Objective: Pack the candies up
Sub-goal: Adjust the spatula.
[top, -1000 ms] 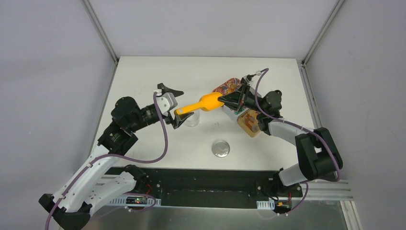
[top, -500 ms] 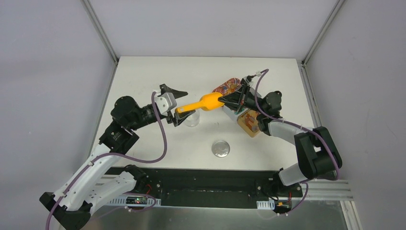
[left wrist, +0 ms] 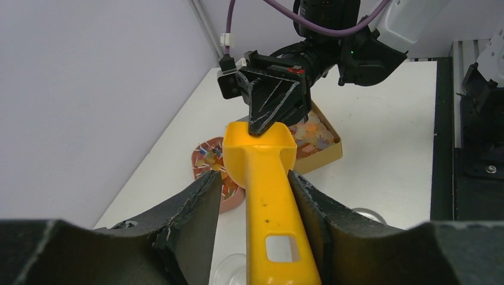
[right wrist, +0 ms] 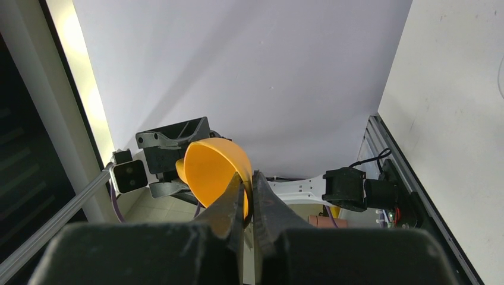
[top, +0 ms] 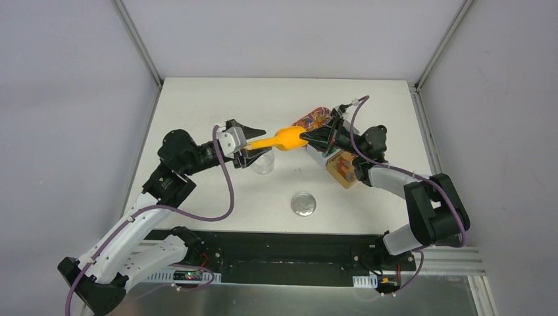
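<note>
Two hands on the scoop (top: 283, 139): right hand (top: 305, 137) pinches its bowl, left hand (top: 252, 143) straddles its handle, half-open.

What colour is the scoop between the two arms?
Yellow-orange; the scoop shows best in the left wrist view.

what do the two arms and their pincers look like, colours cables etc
The left arm and right arm have white links joined by chunky black joints, each trailed by a looping purple cable. The left pincer and right pincer have black wedge-shaped fingers tapering to narrow tips.
</note>
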You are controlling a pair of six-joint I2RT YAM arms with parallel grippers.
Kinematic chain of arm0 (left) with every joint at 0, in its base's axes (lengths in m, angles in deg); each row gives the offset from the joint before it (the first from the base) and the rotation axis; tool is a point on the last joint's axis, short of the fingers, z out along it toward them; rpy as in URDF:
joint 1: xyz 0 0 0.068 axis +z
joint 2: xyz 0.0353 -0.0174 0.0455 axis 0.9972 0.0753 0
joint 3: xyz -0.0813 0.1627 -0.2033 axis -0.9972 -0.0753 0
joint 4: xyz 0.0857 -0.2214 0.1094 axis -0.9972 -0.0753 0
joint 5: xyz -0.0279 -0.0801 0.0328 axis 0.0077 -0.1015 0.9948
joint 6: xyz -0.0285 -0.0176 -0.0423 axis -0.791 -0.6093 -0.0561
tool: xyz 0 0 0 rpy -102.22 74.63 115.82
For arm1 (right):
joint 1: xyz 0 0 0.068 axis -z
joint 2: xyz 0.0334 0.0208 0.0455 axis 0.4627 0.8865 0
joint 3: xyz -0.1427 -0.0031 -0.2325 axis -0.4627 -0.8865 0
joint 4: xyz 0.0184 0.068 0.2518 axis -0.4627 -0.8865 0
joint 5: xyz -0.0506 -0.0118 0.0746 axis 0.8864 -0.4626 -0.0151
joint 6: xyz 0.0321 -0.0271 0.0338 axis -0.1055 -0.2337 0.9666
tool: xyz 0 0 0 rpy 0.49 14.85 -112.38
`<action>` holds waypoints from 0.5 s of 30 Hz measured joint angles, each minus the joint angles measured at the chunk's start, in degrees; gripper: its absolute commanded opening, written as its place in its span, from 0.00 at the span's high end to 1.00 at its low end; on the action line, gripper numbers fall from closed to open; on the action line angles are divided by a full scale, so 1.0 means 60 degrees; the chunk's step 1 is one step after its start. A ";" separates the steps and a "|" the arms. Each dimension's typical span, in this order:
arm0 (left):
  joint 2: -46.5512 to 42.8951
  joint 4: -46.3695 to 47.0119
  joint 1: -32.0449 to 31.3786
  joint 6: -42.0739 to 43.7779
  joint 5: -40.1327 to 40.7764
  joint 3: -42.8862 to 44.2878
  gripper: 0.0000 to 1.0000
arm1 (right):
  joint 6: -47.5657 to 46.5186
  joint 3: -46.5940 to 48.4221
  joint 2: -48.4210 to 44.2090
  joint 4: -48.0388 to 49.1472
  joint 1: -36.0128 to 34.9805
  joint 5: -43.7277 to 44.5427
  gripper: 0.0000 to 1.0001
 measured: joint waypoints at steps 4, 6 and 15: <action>0.0004 0.0051 0.0000 -0.0058 -0.0127 -0.0004 0.76 | 0.0080 0.0000 0.0007 0.0004 0.0000 0.0036 1.00; 0.0004 0.0055 0.0000 -0.0120 -0.0142 -0.0007 0.86 | 0.0120 -0.0004 0.0011 0.0007 0.0000 0.0073 1.00; -0.0004 0.0124 0.0000 -0.0361 0.0106 -0.0047 1.00 | 0.0197 -0.0138 0.0055 0.0146 0.0004 0.0142 0.52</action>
